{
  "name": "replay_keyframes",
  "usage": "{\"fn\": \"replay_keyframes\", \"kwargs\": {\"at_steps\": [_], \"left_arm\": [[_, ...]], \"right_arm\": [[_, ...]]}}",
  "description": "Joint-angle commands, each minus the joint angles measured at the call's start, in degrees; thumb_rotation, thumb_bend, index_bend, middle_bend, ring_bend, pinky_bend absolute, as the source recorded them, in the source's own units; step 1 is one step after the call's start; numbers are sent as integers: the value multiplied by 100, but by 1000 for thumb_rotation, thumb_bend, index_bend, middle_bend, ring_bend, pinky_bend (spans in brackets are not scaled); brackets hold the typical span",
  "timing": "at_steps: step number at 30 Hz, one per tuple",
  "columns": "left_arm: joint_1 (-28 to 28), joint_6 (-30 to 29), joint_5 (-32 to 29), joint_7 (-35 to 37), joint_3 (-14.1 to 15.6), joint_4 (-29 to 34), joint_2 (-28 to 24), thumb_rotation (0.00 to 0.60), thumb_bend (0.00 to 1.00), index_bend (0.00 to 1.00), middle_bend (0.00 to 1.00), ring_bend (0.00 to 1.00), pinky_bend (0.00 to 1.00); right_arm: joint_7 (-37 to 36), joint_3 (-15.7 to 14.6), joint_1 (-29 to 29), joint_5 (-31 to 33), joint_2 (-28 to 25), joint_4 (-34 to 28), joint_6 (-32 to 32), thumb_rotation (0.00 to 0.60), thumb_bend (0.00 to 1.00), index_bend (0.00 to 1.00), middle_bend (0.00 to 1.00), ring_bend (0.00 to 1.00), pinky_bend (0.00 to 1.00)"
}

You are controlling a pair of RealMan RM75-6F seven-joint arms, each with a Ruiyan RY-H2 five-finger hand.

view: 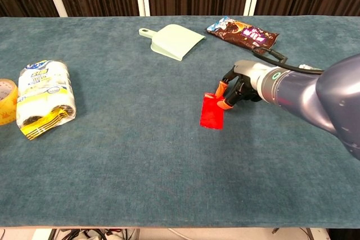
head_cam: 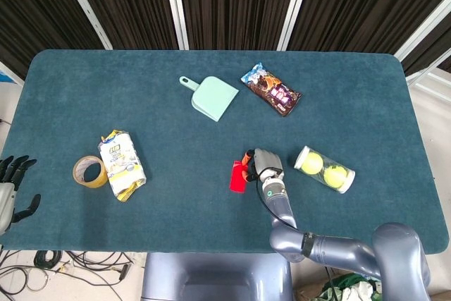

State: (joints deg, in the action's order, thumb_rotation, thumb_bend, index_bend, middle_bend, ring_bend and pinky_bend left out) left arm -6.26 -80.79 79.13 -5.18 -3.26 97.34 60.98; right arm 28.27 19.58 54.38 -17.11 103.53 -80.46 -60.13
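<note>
A flat red packet lies near the middle of the blue table, towards its front edge. My right hand is at the packet's right upper edge. Its orange-tipped fingers pinch that edge, which stands a little off the cloth while the far edge stays down. My left hand hangs over the table's left edge near the front corner with its fingers apart and nothing in it; the chest view does not show it.
A tube of tennis balls lies just right of my right hand. A mint dustpan and a dark snack bag lie further back. A tape roll and a yellow-white pack lie at the left.
</note>
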Motion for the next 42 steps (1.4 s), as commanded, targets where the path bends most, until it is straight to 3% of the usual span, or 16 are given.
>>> {"fn": "replay_keyframes", "kwargs": {"at_steps": [1,12,21,25,35,42], "left_arm": [[2,-6,-1,1,-2,3,1,600,376,158,96,7,68],[5,-3,-23,3,-8,9,3,600,377,158,96,8,78],[5,12,-64,3,-16,37,-7,600,378,159,96,8,81],[-5,65,-135,-66,-18,91,-32,600,378,161,96,23,88],[12,21,-159,-52,-38,116,-22,600,379,161,96,30,91],[14,20,-168,-57,-39,109,-14,600,379,162,96,30,92]], "right_arm": [[3,13,-2,-49,47,60,-31,600,286,538,949,996,1000],[-42,101,-43,-286,358,465,-182,600,303,601,958,1000,1000],[-244,204,-189,-677,526,616,-229,600,490,671,968,1000,1000],[-187,232,-266,-679,415,381,-201,600,542,678,968,1000,1000],[-122,270,-400,-739,164,-91,-203,600,555,692,968,1000,1000],[171,101,-513,-1043,-222,-900,-549,600,555,698,968,1000,1000]]}}
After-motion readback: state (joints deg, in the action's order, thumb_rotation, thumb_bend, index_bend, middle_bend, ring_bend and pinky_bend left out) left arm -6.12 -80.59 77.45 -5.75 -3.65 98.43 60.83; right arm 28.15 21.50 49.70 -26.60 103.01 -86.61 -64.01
